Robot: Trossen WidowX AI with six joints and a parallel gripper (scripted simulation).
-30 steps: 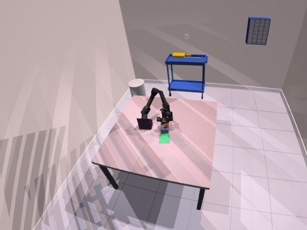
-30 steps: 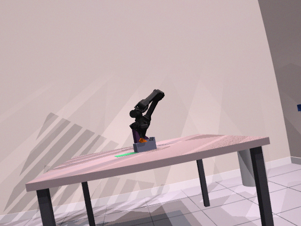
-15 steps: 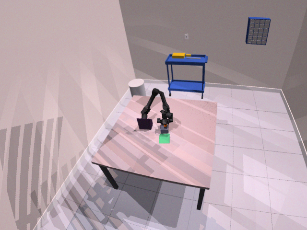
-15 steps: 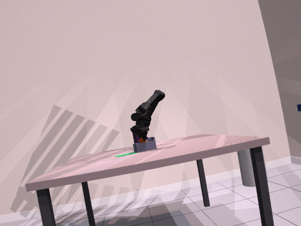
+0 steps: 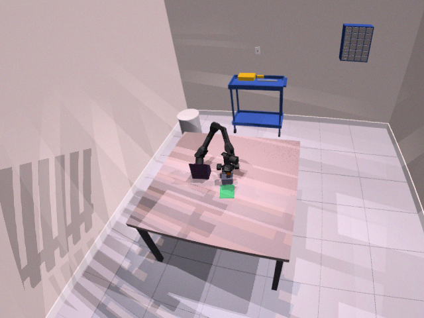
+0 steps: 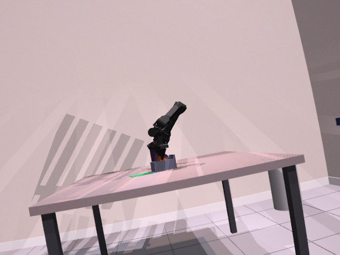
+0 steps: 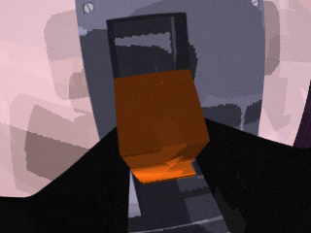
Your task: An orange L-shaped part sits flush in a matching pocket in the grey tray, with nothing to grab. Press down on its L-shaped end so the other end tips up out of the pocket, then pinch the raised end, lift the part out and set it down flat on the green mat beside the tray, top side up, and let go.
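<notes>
The orange part [image 5: 228,173] [image 6: 160,158] [image 7: 157,107] is tipped in the pocket of the grey tray [image 5: 226,180] [image 6: 163,166] [image 7: 233,63], with one end raised. Bare pocket shows beyond that end in the wrist view. My gripper [image 5: 227,169] [image 6: 163,156] [image 7: 157,130] points down over the tray, its black fingers against the two sides of the raised part, shut on it. The fingers hide part of the tray. The green mat [image 5: 226,191] [image 6: 141,174] lies flat beside the tray with nothing on it.
A dark purple block [image 5: 199,171] stands on the table [image 5: 260,218] [image 6: 192,181] by the arm's base, and its edge shows in the wrist view [image 7: 304,123]. A blue cart [image 5: 257,119] and a pale bin [image 5: 189,122] stand beyond the table.
</notes>
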